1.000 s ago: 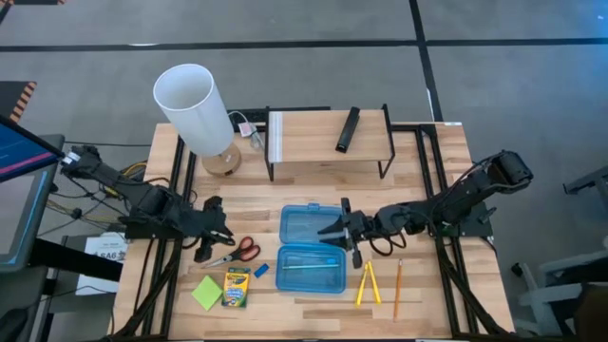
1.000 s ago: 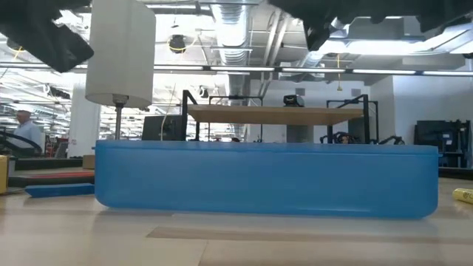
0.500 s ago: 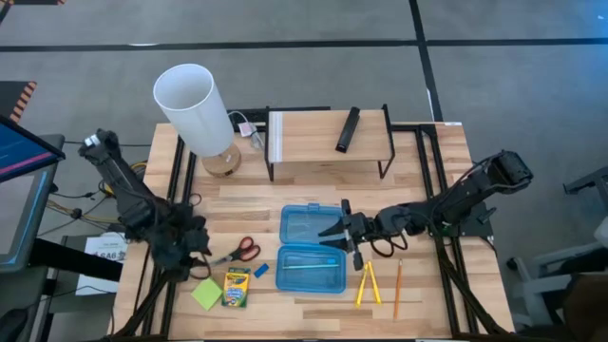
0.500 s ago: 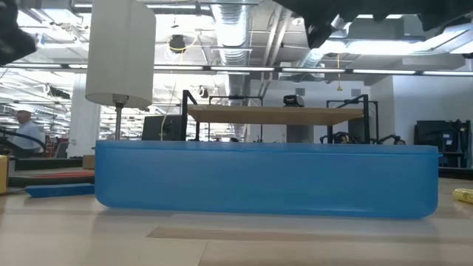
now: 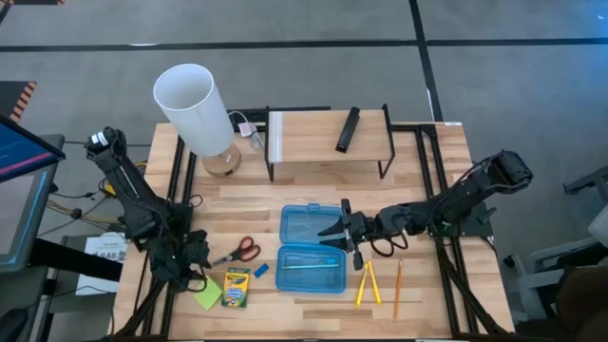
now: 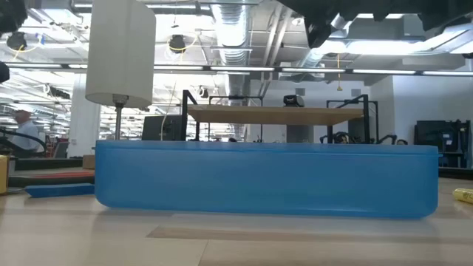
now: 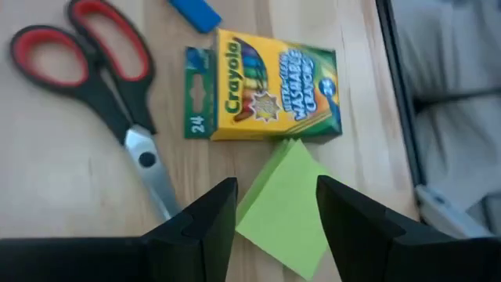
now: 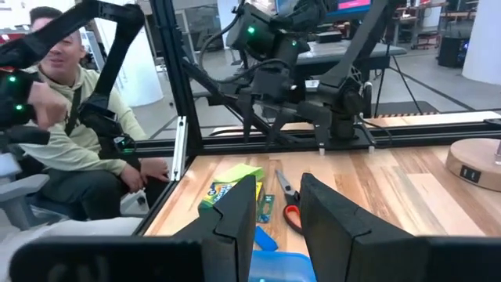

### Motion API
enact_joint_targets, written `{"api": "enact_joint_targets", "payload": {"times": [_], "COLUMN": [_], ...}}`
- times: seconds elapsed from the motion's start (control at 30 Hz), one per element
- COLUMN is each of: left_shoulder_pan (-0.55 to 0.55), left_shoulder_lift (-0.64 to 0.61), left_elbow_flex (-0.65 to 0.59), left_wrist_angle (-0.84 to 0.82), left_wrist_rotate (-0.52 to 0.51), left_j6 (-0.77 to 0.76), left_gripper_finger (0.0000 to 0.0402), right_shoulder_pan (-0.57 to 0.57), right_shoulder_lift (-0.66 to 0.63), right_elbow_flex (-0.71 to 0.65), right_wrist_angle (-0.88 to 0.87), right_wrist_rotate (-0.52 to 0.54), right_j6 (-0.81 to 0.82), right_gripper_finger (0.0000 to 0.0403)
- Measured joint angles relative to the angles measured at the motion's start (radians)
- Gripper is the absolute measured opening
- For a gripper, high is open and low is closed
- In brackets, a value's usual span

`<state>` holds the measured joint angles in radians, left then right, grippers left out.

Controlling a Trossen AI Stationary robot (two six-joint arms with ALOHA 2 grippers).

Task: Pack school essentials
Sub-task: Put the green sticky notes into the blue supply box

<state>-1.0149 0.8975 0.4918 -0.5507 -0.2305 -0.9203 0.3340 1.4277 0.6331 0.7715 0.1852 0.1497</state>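
My left gripper (image 5: 189,270) (image 7: 275,186) hangs open above the near left of the table, one finger on either side of the green sticky-note pad (image 7: 286,205) (image 5: 206,294), touching nothing. The crayon box (image 7: 263,94) (image 5: 236,286), the red-handled scissors (image 7: 92,84) (image 5: 240,252) and the blue eraser (image 7: 196,11) (image 5: 260,271) lie flat around the pad. My right gripper (image 5: 335,231) (image 8: 279,205) waits open over the blue case. A pale pen (image 5: 306,267) lies in the case's tray (image 5: 312,283). Two yellow sticks (image 5: 368,282) and the orange pencil (image 5: 397,287) lie to the right of it.
The case's lid (image 5: 310,224) lies open just behind the tray, whose wall (image 6: 266,181) fills the low view. A white-shaded lamp (image 5: 195,104) stands far left. A wooden shelf (image 5: 328,138) carries a black bar (image 5: 348,129). A person (image 8: 74,117) sits beyond the table's left edge.
My left gripper has swung from beside the scissors' blades toward the table's near edge and a little left, dropping until it stands over the green pad. Its arm's elbow has risen on the far left. The right arm and every object have stayed put.
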Motion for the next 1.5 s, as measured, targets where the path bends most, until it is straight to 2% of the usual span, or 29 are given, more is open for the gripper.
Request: {"api": "enact_joint_targets", "payload": {"times": [0.17,0.37,1.07,1.2,1.5], "left_shoulder_pan": [0.005,0.027,0.079,0.079,0.080], "left_shoulder_lift": [0.128,0.257,0.435,0.455,0.459], "left_elbow_flex": [0.000,0.000,0.001,0.002,0.002], "left_wrist_angle": [0.081,0.162,0.250,0.250,0.233], "left_wrist_rotate": [0.044,0.089,0.180,0.179,0.194], "left_j6": [0.081,0.116,0.224,0.228,0.236], "left_gripper_finger": [0.0190,0.0193,0.0190,0.0164,0.0061], "right_shoulder_pan": [-0.001,-0.001,-0.002,-0.002,-0.002], "right_shoulder_lift": [0.000,0.000,0.000,0.000,0.000], "right_elbow_flex": [0.000,0.000,0.000,0.000,0.000], "right_wrist_angle": [-0.004,-0.008,-0.008,-0.009,-0.008], "right_wrist_rotate": [0.000,0.000,0.000,0.000,0.000], "right_j6": [0.000,0.000,0.008,0.008,0.010], "right_gripper_finger": [0.0118,0.0118,0.0118,0.0118,0.0118]}}
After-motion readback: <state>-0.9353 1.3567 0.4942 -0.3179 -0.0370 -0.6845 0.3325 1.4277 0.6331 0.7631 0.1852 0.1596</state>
